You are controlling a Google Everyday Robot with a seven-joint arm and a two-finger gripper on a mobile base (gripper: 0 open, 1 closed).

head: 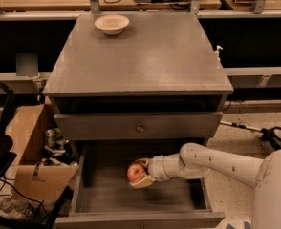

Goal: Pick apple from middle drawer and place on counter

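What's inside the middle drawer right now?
Inside the middle drawer: the apple, with the gripper shut on it, over a bare floor. The arm covers the floor beneath it; the drawer's back is hidden under the knobbed drawer above.

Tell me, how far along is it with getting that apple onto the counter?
Done: the middle drawer is pulled open. In hand: the claw is inside it, closed around the apple, which looks held just above the drawer floor. Left: carry the apple out and set it on the counter, where a white bowl sits near the back.
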